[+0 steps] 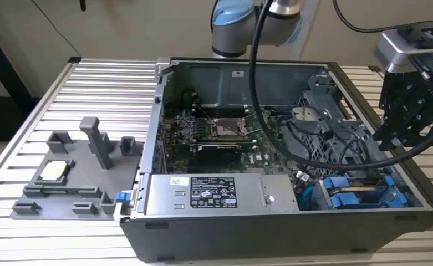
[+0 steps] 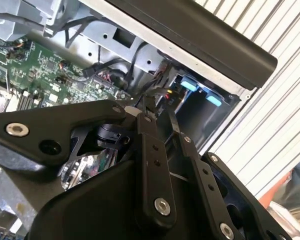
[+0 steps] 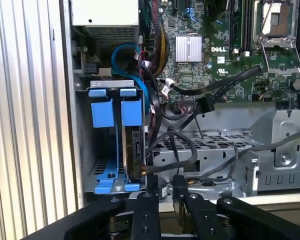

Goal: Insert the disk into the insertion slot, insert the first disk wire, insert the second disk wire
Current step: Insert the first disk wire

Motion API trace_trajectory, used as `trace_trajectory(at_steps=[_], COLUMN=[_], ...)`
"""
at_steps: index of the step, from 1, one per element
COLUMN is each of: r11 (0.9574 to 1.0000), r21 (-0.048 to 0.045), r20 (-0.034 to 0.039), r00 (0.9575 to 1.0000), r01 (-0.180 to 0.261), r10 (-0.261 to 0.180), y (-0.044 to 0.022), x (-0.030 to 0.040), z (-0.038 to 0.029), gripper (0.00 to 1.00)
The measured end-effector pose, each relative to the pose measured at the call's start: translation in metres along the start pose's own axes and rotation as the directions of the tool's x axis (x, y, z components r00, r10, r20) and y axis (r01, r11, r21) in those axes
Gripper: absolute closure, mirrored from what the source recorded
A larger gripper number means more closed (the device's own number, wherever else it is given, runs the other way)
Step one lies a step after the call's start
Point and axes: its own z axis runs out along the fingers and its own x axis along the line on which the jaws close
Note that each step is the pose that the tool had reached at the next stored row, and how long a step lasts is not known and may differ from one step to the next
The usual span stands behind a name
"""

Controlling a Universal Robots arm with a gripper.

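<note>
The insertion slot is a grey bay with blue tabs in the case's near right corner in the exterior view. The disk stands on edge inside it, held by its blue carrier frame, with its dark connector edge facing the cables. Loose black wires loop beside that edge, and one black connector hangs free over the board. My gripper hovers just above the case wall next to the bay, close to the wire loop, at the exterior view's right.
The open computer case lies on a slatted table. It holds a green motherboard, a silver power-supply box and a perforated grey metal cage. A grey fixture tray sits at the exterior view's left. The arm's cable drapes over the case.
</note>
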Motion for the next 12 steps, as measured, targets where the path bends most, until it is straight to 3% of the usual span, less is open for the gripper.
trace_trajectory(at_steps=[7,12], r11=[1.0000,1.0000], r21=[-0.0012,-0.0012], r20=[-0.0006,-0.0006], r00=[1.0000,1.0000], r01=[0.000,0.000], r10=[0.000,0.000], y=[0.0011,0.0012], x=[-0.0285,-0.0311], z=[0.0026,0.0028], gripper=[0.73,0.73])
